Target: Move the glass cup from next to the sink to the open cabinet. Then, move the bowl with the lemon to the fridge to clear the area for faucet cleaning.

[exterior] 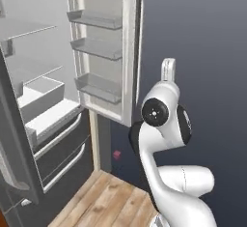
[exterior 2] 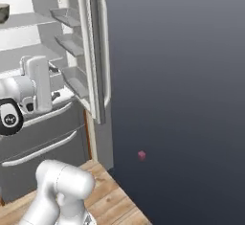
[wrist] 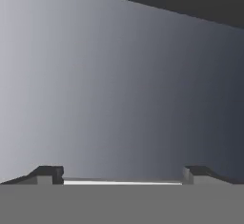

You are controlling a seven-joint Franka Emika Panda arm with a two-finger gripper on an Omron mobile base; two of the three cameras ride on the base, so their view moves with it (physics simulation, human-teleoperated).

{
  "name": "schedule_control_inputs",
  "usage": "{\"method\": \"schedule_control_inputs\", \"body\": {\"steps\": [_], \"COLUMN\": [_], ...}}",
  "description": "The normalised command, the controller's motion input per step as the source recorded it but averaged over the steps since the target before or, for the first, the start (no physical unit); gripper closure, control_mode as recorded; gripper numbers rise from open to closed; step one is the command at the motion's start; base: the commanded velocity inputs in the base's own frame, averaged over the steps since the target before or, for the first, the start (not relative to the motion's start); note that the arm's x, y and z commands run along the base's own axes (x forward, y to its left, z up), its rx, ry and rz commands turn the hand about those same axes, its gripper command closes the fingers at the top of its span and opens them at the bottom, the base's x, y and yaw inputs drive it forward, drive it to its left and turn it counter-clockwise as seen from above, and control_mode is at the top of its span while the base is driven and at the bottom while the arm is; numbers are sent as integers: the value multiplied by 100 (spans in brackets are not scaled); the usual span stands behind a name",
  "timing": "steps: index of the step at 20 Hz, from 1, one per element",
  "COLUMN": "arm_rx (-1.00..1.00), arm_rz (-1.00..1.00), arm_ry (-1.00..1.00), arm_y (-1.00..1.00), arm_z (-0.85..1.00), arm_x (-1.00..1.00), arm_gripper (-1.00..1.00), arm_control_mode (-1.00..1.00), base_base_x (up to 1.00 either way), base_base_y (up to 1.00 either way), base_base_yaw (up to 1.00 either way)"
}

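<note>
The pincer (wrist: 122, 173) is released: in the hand view its two dark fingertips (wrist: 47, 173) stand wide apart at the bottom, and nothing is between them. In front of them there is a plain grey surface, lighter at the left and darker toward the right, with a dark band along the top edge. I cannot tell which surface this is.

Going outward, the white arm (exterior: 164, 124) is folded upright in front of the fridge (exterior: 43, 100). In the left base view the arm rises at the lower right, and its dark round joint is just to the right of the open fridge door (exterior: 103, 52). In the right base view the upper part of the arm stands at the left, in front of the fridge body.

The fridge is open. Its door swings out to the right and carries three racks, one above the other; they look bare. Inside the fridge are white shelves, and below them a drawer front with long bar handles (exterior: 62, 139). In the right base view a small dark rounded thing (exterior 2: 4, 12) sits on the upper shelf at the far left edge; it is cut by the picture edge, so I cannot say for sure that it is the bowl.

Right of the door is a plain dark grey wall (exterior 2: 182, 75), with a small pink mark (exterior 2: 141, 155) low down. The floor (exterior: 106, 202) near the base is light wooden planks.
</note>
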Motion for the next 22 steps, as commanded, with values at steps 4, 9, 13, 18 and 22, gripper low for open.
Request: {"method": "schedule_control_inputs", "body": {"steps": [4, 9, 13, 18, 22], "arm_rx": [0, 0, 0, 0, 0], "arm_rz": [0, 0, 0, 0, 0], "arm_ry": [0, 0, 0, 0, 0], "arm_y": [0, 0, 0, 0, 0], "arm_z": [0, 0, 0, 0, 0], "arm_x": [0, 0, 0, 0, 0], "arm_gripper": [-100, -100, -100, -100, -100], "arm_control_mode": [100, 100, 100, 100, 100], "base_base_x": [-77, -72, -71, -71, -27], "base_base_y": [11, 8, 6, 4, -45], "base_base_yaw": [-86, -87, -87, -87, -84]}}
